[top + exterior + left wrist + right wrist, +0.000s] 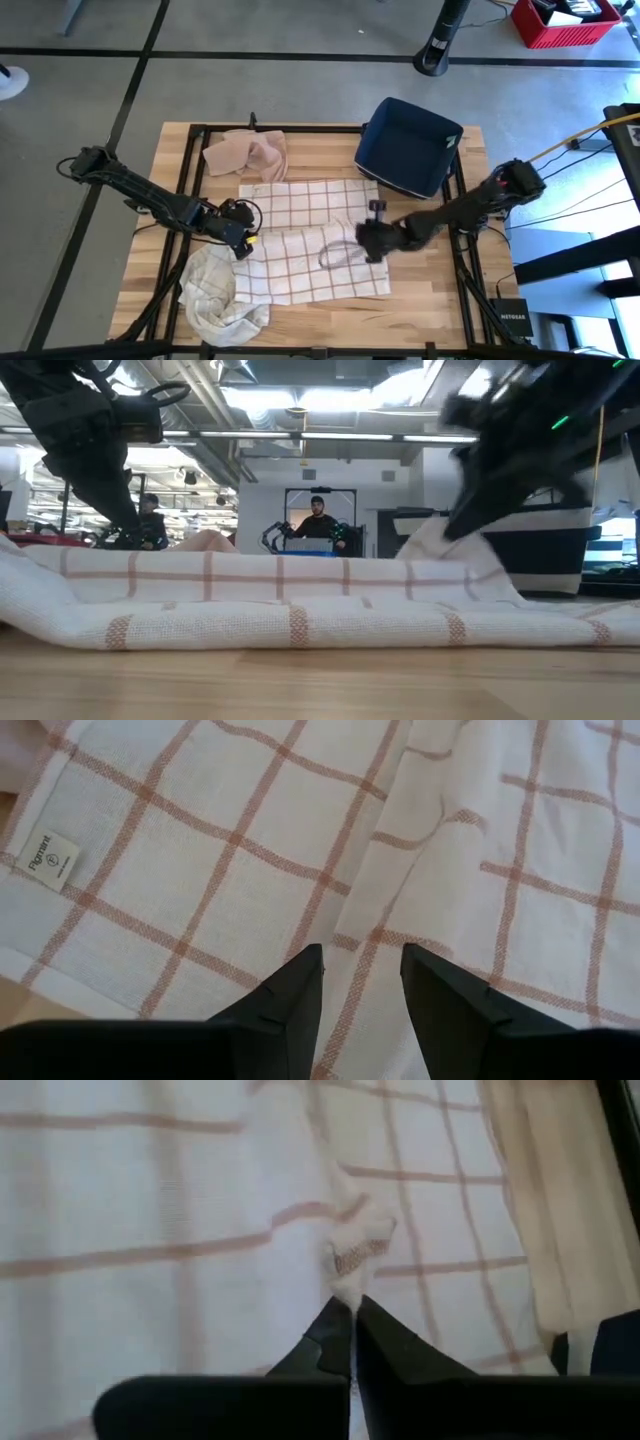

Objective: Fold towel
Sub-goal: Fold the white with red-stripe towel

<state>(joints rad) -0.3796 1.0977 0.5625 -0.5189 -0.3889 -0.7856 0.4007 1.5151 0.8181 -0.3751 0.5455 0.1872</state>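
- The checked towel [310, 235] is spread in the middle of the table [420, 300], seen from above. Its long side runs from 9 o'clock to 3 o'clock.
- The towel is already doubled in part: a front layer [315, 272] lies toward 6 o'clock and a back layer [300, 195] toward 12 o'clock.
- The right gripper [368, 240] is set on the towel's 3 o'clock end. It is clenched on a small pinch of the cloth, and the pinched bit [352, 1260] is seen bunched at the fingertips in the right wrist view.
- From table height, the cloth is seen lifted into a little peak [440, 545] under that gripper.
- The left gripper [240, 238] is held at the towel's 9 o'clock end. Its fingers [290, 995] stand apart over the cloth, and nothing is grasped between them. A fold line in the towel runs away from the gap between them.
- So the towel's long side lies between the two grippers, and each end is nearest to its own arm.
- The next move probably depends on this: from the pinched end, the rest of the towel lies toward 9 o'clock.
- Two other cloths are left out of this: a pink one [248, 152] at 11 o'clock and a crumpled white one [220, 300] at 7 o'clock. A blue bin [408, 145] sits at 1 o'clock.
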